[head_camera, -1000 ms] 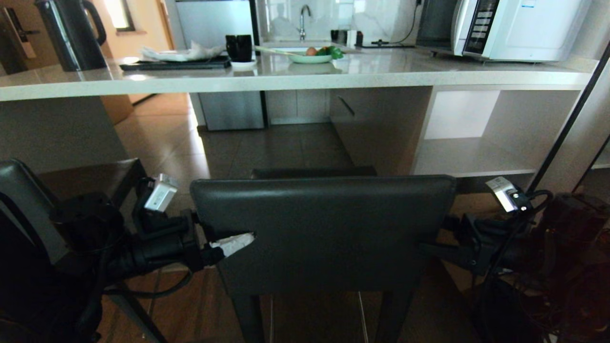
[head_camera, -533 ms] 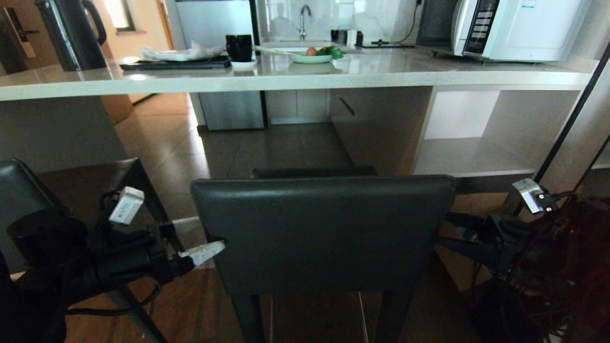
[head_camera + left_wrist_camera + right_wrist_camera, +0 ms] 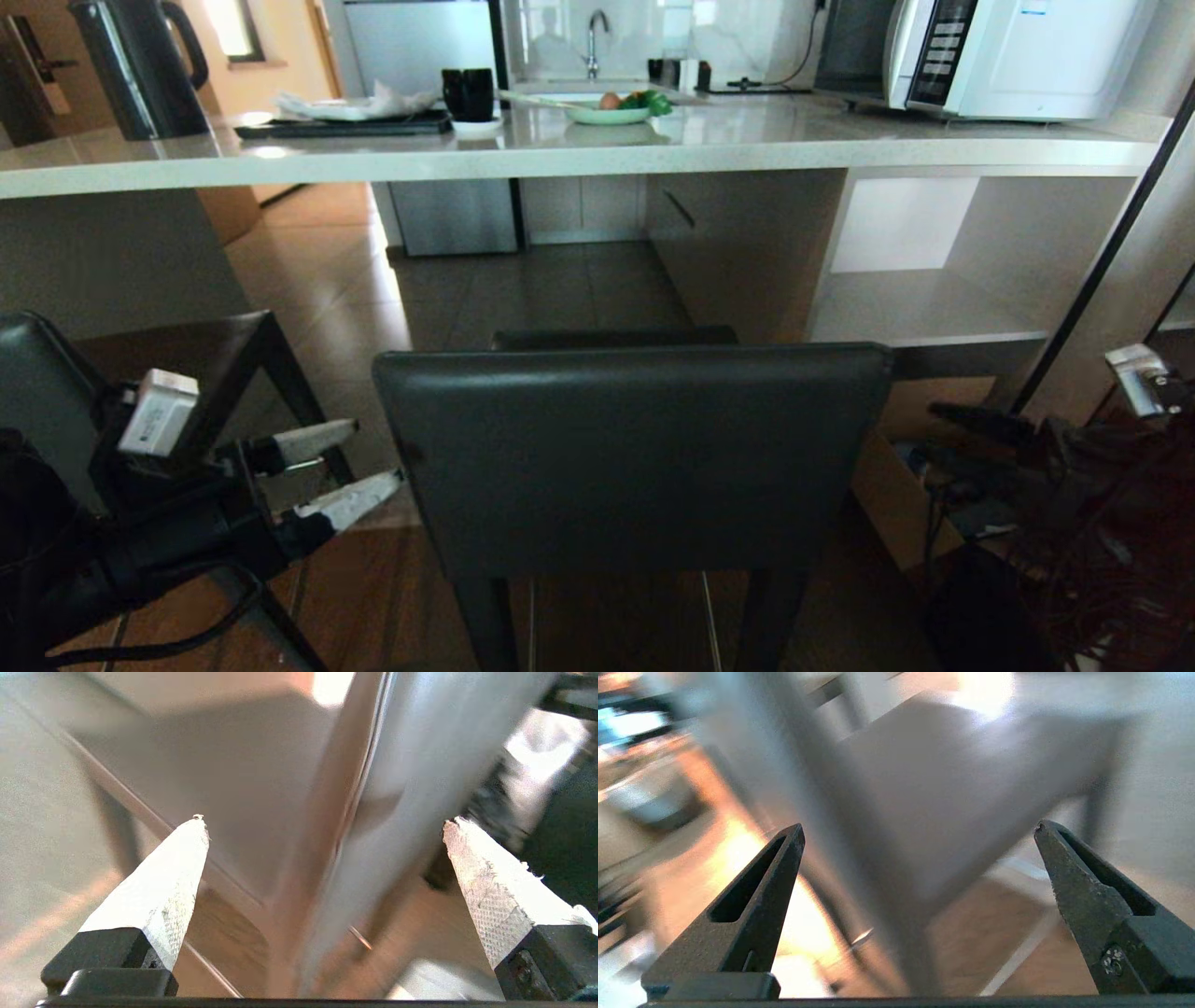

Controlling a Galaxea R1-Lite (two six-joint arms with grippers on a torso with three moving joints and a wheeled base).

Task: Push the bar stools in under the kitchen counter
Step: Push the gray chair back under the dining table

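One bar stool stands straight ahead, its dark-grey backrest facing me and its seat edge just short of the kitchen counter. A second bar stool stands at the left with its dark seat beside the counter's side panel. My left gripper is open, just off the centre backrest's left edge and apart from it. My right gripper is open, a little off the right edge. In the left wrist view the left gripper holds nothing, and the blurred backrest lies ahead. The right gripper is likewise empty.
On the counter stand a black kettle, a dark tray, black cups, a plate of food and a microwave. Open white shelves sit under its right end. A thin black pole slants at the right.
Both arms have swung outward from the centre stool's backrest: the left gripper to the left, the right gripper to the right. The stool has stayed put.
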